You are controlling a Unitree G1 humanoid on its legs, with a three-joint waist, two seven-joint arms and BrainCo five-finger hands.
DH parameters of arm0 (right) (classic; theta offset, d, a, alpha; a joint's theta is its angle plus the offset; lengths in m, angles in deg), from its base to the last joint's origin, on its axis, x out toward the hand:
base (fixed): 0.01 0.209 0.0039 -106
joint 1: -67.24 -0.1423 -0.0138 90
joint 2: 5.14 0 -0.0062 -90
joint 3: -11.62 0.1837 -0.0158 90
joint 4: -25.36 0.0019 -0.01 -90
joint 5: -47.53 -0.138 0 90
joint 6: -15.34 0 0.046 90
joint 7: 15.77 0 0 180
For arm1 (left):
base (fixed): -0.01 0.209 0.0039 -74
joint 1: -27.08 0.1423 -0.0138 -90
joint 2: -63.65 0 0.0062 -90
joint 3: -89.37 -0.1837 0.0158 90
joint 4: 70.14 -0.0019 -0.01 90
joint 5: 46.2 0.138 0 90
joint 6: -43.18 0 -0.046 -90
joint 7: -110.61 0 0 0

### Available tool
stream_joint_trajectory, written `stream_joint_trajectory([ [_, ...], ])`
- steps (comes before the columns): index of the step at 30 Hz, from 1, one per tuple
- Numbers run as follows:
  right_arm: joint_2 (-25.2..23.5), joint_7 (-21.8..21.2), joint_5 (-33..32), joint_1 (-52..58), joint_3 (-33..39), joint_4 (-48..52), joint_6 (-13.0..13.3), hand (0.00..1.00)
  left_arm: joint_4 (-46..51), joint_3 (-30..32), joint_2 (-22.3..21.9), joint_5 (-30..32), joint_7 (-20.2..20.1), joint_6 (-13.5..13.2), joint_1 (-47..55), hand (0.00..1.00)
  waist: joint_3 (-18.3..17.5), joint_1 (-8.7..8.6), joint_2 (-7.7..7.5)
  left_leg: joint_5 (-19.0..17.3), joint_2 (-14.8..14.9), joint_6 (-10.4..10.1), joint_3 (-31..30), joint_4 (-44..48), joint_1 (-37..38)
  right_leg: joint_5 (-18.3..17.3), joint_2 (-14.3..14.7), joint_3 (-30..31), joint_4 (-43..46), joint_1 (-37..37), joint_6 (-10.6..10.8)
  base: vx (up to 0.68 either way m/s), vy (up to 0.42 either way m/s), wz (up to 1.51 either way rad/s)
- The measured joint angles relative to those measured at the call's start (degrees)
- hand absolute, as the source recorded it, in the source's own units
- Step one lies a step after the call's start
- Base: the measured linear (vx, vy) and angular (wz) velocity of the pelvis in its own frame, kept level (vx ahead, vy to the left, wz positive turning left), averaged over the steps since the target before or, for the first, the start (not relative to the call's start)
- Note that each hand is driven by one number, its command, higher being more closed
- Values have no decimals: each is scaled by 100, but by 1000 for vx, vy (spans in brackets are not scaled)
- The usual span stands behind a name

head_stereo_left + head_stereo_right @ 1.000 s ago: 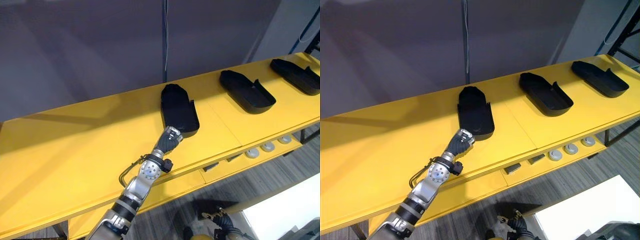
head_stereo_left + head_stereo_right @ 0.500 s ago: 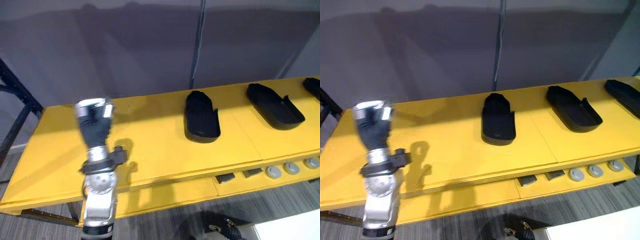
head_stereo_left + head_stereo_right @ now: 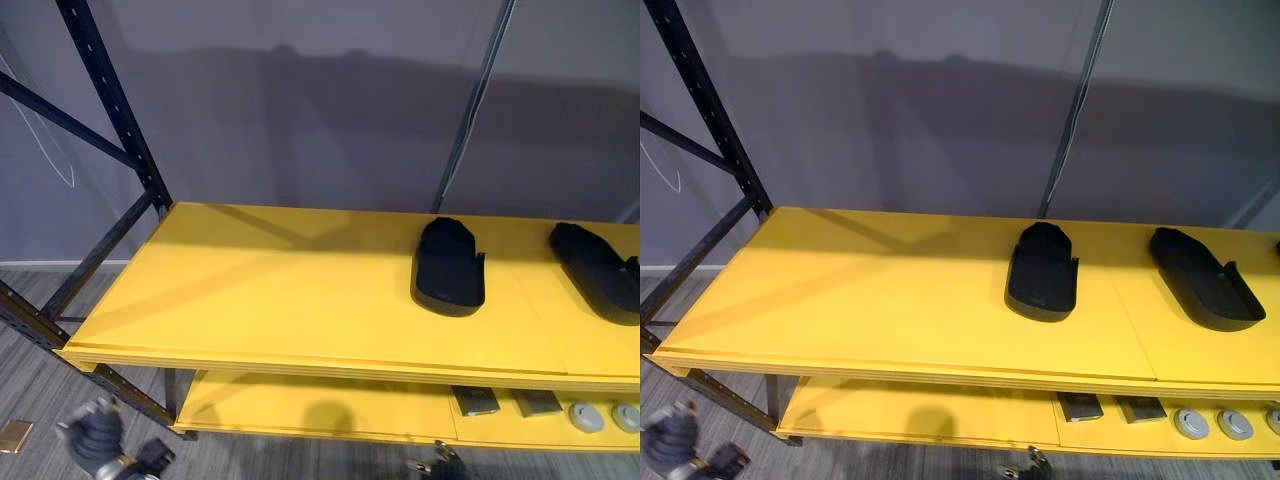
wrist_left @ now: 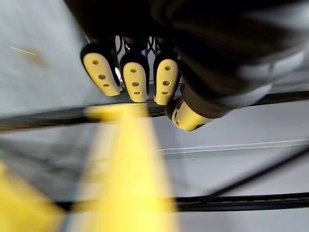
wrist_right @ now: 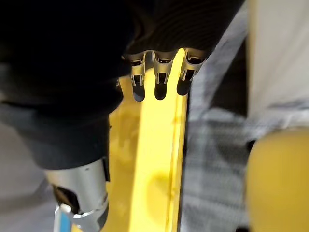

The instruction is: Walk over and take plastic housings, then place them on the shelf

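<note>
left eye view: left hand (image 3: 95, 440) has dropped below the shelf (image 3: 280, 290) front left corner, fingers (image 4: 135, 82) curled, empty. plastic housing (image 3: 450, 268) rests toward the back right, beside a second housing (image 3: 598, 272). placement looks done. right hand (image 5: 160, 77): open, empty.

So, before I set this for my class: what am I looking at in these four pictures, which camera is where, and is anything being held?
This is a walking humanoid robot with two metal hands. The two wide pictures come from cameras in its head, facing a yellow shelf on a black rack. A black plastic housing lies on it, with a second housing further right. Grey discs and dark blocks sit on the lower shelf. The two close-ups come from wrist cameras. The left hand, low beside the rack, is curled around nothing. The right hand is open and empty.
</note>
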Motion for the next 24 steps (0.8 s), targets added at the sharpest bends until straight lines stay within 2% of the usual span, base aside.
stream_joint_trajectory([
  [1,-60,1,-1,-1,2,1,-7,0,-400,6,5,6,-85,56,-16,0,-22,0,-18,14,-8,-10,2,7,2,-9,-11,0,12,1,5,0,0,0],
  [4,-240,20,-10,-3,8,131,-20,0,-2009,1,54,-209,-365,236,-132,0,-63,-7,-40,16,-26,-7,51,1,13,-13,-35,34,16,-7,13,3,10,-4],
  [7,-330,34,-38,11,24,173,-19,0,-3110,-37,118,-208,-535,372,-292,0,-65,-6,-39,13,-19,-10,107,-24,34,-13,-35,88,15,-13,13,-2,8,-7],
  [15,-402,155,-64,-12,322,156,-13,0,-3848,-372,333,156,-756,388,-870,0,-51,-18,21,15,6,-26,388,-135,85,-8,-8,276,4,-109,17,9,5,-12],
  [21,-394,211,-161,-120,575,-15,-12,0,-3935,-1137,423,313,-989,277,-1256,0,-32,-27,68,20,25,-82,545,-239,117,-1,40,400,-91,-174,25,44,4,-10],
  [24,-375,239,-161,-231,586,-129,-13,0,-4028,-1274,402,424,-1043,278,-1380,0,26,-48,99,-21,49,-144,732,-265,212,5,88,565,-138,-159,27,38,6,-30],
])
